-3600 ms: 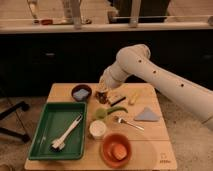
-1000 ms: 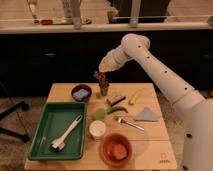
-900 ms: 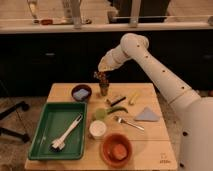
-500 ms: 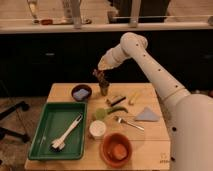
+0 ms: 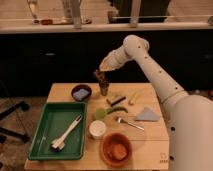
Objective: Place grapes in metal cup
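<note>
The grapes (image 5: 100, 76) are held clamped in the gripper (image 5: 101, 75) just above the metal cup (image 5: 104, 89); centring is advised before release.

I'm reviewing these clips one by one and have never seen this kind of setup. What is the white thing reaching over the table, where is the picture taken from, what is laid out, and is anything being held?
The white thing is a single robot arm on a mobile base. There is one camera view, looking at the wooden table from the front and slightly above. The arm's end is a two-finger gripper, hanging above the back of the table. It appears to hold the grapes, a dark bunch, directly over the metal cup. Also on the table: a green tray with a utensil inside, a dark bowl, a white cup, an orange bowl, a green pea pod and a grey cloth.
</note>
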Tool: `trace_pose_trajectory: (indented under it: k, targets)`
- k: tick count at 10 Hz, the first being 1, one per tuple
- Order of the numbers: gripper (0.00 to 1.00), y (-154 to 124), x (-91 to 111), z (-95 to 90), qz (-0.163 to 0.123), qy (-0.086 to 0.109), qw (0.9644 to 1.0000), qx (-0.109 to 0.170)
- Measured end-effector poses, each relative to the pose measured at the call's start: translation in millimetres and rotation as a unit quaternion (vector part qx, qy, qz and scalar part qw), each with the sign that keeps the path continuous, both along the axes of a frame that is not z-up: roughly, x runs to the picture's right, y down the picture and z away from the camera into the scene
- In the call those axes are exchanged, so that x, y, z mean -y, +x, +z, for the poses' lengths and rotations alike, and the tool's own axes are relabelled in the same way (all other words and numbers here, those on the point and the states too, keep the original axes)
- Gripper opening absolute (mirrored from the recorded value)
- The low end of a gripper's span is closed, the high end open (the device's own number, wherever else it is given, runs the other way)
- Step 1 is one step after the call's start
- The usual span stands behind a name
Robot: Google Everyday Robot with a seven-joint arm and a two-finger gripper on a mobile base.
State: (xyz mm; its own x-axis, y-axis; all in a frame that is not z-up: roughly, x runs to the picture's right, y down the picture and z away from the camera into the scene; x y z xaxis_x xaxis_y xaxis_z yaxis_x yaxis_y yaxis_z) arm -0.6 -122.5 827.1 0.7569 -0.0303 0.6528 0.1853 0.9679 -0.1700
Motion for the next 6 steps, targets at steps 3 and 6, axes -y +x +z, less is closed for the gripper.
trace_pose_trajectory:
  k: [3, 6]
  targets:
    - [0.0, 4.5, -5.7, 5.6, 0.007, -0.006, 1.0, 0.003]
    - [0.0, 7.4, -10.6, 11.5, 0.01, -0.014, 0.9998, 0.005]
